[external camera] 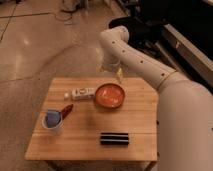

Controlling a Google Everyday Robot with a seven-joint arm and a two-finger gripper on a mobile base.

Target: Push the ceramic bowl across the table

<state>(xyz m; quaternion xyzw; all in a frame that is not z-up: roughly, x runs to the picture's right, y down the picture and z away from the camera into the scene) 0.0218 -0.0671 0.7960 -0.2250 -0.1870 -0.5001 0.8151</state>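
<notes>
The orange-red ceramic bowl (109, 95) sits upright on the light wooden table (90, 142), right of centre toward the far edge. My white arm reaches in from the right and bends down over the table's far side. My gripper (111, 73) hangs just beyond the bowl's far rim, well above the tabletop, with a finger (119, 75) pointing down by the rim. It does not touch the bowl.
A white tube-like object (79, 93) lies left of the bowl. A white cup with blue inside (52, 120) stands at the left, a red object (66, 110) leaning by it. A black rectangular object (115, 138) lies near the front edge. Tiled floor surrounds the table.
</notes>
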